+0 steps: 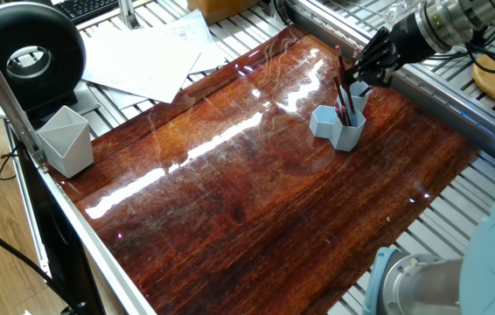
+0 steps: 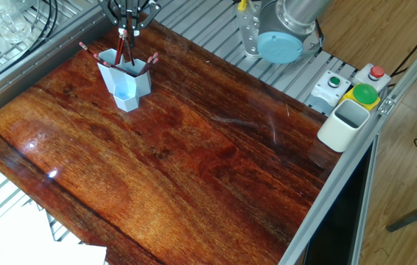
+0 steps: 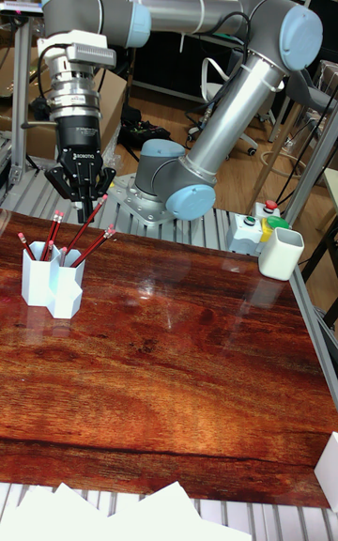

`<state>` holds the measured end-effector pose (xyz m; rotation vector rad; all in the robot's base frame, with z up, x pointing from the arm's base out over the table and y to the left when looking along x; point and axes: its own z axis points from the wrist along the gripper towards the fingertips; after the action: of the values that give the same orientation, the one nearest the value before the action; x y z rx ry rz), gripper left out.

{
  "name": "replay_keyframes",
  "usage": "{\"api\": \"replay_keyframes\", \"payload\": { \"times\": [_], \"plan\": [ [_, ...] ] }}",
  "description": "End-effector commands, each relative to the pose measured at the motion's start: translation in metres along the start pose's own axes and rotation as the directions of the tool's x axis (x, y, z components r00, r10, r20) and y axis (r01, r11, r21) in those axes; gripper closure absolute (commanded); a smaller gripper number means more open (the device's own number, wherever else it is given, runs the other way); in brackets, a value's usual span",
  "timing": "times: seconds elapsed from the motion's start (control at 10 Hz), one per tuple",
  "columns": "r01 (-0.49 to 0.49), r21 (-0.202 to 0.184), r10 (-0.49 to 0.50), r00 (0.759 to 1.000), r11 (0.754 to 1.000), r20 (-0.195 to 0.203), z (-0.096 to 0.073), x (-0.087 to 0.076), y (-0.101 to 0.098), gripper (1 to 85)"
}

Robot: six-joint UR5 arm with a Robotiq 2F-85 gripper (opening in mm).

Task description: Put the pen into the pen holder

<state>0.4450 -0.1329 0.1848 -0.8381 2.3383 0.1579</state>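
1. The pincer [image 3: 83, 195] hangs just above the pen holder [image 3: 53, 284], which stands at the far corner of the worktop [image 1: 256, 192], beside the metal rail.
2. Several red pens lean inside the holder; the one nearest the pincer, the pen [image 3: 86, 222], points its top end up between the black fingers.
3. From the tall view the fingers look nearly shut, with the pen's end near them, but I cannot tell whether they touch or pinch it; the state of the grip is unclear to me.
4. My read is that this is the release stage: the pen's lower end seems already down in a tube of the holder.
5. The next move, I judge, calls for spread fingers and a straight lift, so nothing snags the leaning pens or tips the light holder.
6. In the 2 table views the pincer is small or cut off at the picture edge, and the pens' lower ends are hidden inside the tubes.
7. A grey angular cup [image 1: 65, 140] sits well apart at the opposite corner.
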Motion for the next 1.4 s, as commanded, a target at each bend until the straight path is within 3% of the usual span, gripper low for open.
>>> {"api": "replay_keyframes", "payload": {
  "times": [0.0,0.6,1.3],
  "plan": [
    [0.013,-0.018,-0.013,0.999,1.000,0.039,-0.002,0.000,0.001,84.7],
    [0.037,-0.042,-0.034,0.997,0.998,0.069,0.000,0.028,-0.002,84.7],
    [0.042,-0.033,-0.039,0.995,0.999,0.095,0.012,0.035,0.003,84.7]
  ]
}}
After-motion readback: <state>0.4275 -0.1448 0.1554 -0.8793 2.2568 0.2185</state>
